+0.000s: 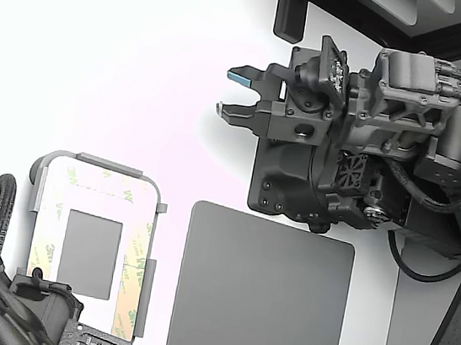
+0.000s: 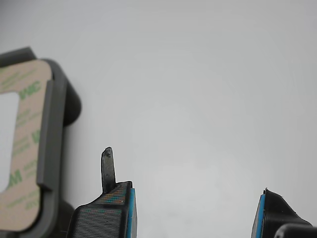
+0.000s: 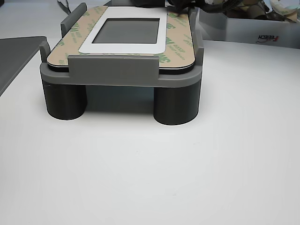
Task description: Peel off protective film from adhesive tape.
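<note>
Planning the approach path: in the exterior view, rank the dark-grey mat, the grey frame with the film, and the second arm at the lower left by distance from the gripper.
1. Dark-grey mat, below the open gripper.
2. Grey frame with the protective film, toward the exterior view's lower left.
3. Second arm, at the lower-left corner.

A large plain dark-grey rounded mat lies flat on the white table, at four o'clock from the table's centre.

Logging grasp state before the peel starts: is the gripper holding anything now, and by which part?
Nothing is held. The gripper is open over bare table, apart from the protective film, which lies on its frame.
</note>
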Motion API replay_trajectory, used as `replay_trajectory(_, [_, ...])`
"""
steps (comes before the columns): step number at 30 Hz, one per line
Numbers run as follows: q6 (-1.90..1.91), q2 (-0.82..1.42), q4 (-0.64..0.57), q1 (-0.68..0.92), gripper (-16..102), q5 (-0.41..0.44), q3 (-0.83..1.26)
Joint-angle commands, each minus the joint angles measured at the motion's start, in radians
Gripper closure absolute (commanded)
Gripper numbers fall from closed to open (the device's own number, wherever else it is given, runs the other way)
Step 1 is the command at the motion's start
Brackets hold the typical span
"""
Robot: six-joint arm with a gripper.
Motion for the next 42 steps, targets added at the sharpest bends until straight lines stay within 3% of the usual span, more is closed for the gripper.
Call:
replay_trajectory(1, [-1.138, 0.021, 0.057, 0.270, 97, 0.213, -0.037])
replay_trajectory(10, [-1.149, 0.021, -0.092, 0.270, 98, 0.209, 0.009])
replay_trajectory(14, [-1.161, -0.020, -0.213, 0.270, 98, 0.209, 0.009])
replay_trajectory(21, [-1.149, -0.390, -0.296, 0.319, 98, 0.169, -0.176])
replay_trajectory(25, [-1.229, -0.476, -0.402, 0.483, 98, 0.299, -0.170])
replay_trajectory(31, [-1.353, -0.581, -0.485, 0.568, 98, 0.310, -0.181])
replay_trajectory(42, [-1.396, -0.890, -0.402, 0.795, 97, 0.466, -0.433])
